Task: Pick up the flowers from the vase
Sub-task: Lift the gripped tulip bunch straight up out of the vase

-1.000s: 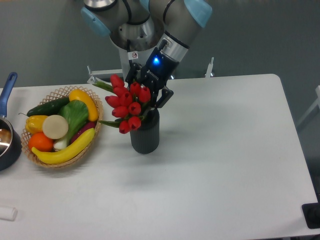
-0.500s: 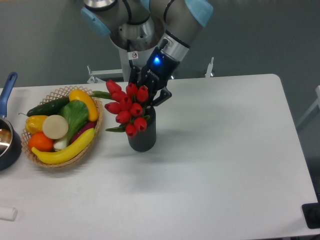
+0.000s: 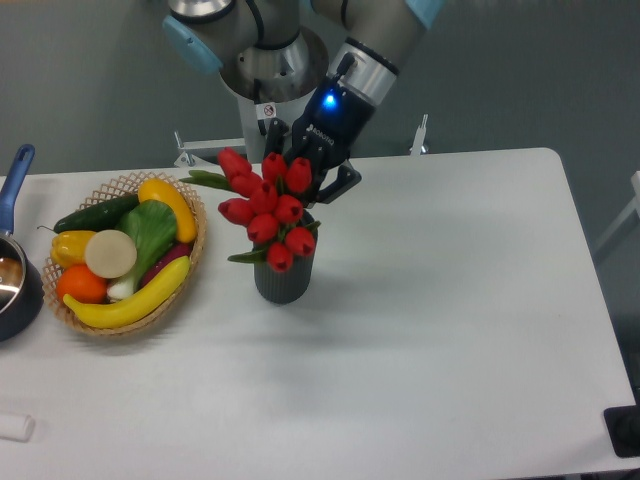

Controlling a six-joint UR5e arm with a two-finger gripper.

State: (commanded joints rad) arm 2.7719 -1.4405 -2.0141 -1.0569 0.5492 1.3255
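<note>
The flowers [image 3: 268, 208], a bunch of red tulip buds with green leaves, rise out of the dark grey ribbed vase [image 3: 280, 280] near the table's middle left. The bunch leans to the left above the vase mouth. My gripper [image 3: 318, 192] is behind and just right of the buds, above the vase, and looks shut on the bunch. The stems and the fingertips are hidden behind the buds.
A wicker basket [image 3: 187, 262] of fruit and vegetables stands left of the vase, close to the leaves. A dark pot with a blue handle [image 3: 14, 178] sits at the left edge. A small white object [image 3: 14, 427] lies at the front left.
The gripper and the flowers have risen and shifted slightly right. The vase has barely moved, and more of the bunch now stands above its mouth.
</note>
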